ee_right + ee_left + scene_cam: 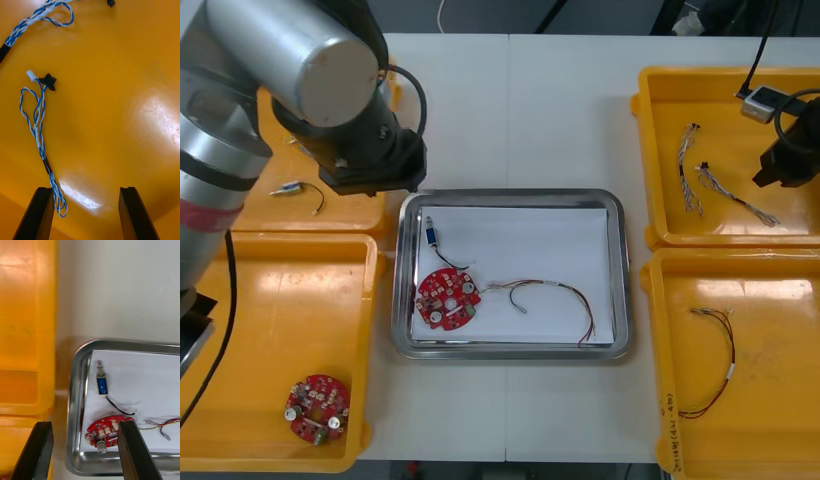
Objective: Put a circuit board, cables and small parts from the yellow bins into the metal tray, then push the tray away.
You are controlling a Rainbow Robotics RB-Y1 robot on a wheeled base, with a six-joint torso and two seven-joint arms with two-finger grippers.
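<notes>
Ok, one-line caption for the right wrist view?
Right gripper, open, hangs over a yellow bin, with the end of a blue-white cable beside one finger.

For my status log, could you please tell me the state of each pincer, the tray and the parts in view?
Left pincer: open, over the metal tray's left rim.
Right pincer: open, over a blue and white cable in the far right bin.
Metal tray: white inside, holding a circuit board, a small metal part and a red and yellow cable.
Second circuit board: lying in the near left bin.
</notes>
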